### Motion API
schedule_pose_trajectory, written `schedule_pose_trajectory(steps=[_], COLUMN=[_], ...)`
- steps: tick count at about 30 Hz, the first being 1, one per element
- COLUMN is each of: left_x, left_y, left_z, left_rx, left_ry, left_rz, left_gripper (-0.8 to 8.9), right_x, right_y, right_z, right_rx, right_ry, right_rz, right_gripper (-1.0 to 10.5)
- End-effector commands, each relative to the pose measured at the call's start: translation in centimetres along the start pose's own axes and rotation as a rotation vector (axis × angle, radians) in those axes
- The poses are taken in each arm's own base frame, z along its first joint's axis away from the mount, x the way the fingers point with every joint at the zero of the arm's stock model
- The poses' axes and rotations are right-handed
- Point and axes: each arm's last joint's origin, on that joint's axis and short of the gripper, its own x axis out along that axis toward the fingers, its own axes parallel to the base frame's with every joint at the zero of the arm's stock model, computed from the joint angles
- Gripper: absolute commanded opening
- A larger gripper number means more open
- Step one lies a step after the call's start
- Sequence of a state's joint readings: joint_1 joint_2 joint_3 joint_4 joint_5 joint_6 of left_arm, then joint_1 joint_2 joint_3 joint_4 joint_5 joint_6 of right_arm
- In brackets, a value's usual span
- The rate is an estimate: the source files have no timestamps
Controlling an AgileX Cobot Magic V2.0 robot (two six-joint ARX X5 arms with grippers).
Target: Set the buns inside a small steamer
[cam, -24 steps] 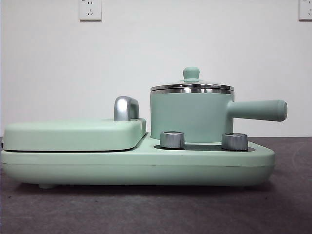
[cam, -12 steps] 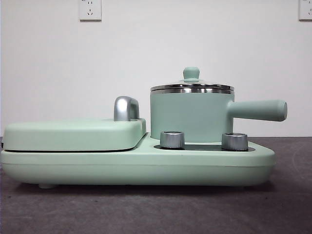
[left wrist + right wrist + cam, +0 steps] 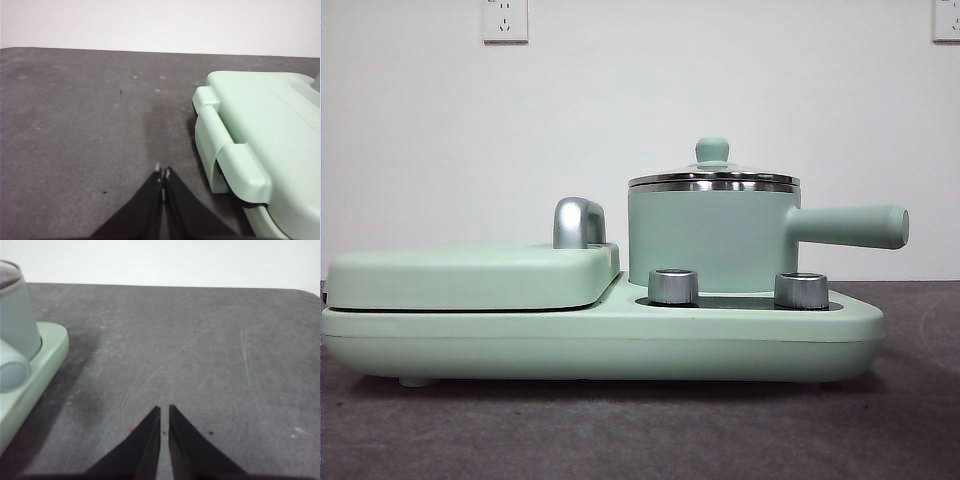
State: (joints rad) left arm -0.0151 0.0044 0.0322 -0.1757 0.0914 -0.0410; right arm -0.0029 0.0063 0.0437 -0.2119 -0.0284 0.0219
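Front view: the small steamer (image 3: 712,238), lid on, stands on the right half of a mint-green cooker base (image 3: 600,340), beside the flat lidded griddle (image 3: 470,275). No buns show in any view. The left gripper (image 3: 163,175) hangs over the bare dark surface (image 3: 75,125) near the griddle's end, fingers pressed together; the right gripper (image 3: 164,412), fingers nearly touching, hangs beside the steamer's handle end (image 3: 11,371).
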Motion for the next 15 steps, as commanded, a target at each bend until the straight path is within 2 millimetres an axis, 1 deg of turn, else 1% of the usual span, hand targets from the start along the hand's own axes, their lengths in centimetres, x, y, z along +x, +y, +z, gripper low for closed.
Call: schedule_pose_trajectory(steps=[1,15], left_x=[0.18,0.18], left_y=[0.08,0.08], left_z=[-0.69,-0.69], left_rx=[0.007,0.007], left_ry=[0.024,0.025], left_rz=[0.005,0.005], left_gripper=[0.07,0.07], right_x=[0.22,0.25], right_y=[-0.04,-0.18], right_z=[-0.61,-0.60], right_rx=[-0.006,-0.006], right_ry=[0.011,0.002], right_rz=[-0.005,-0.018], right_gripper=[0.2,0.2])
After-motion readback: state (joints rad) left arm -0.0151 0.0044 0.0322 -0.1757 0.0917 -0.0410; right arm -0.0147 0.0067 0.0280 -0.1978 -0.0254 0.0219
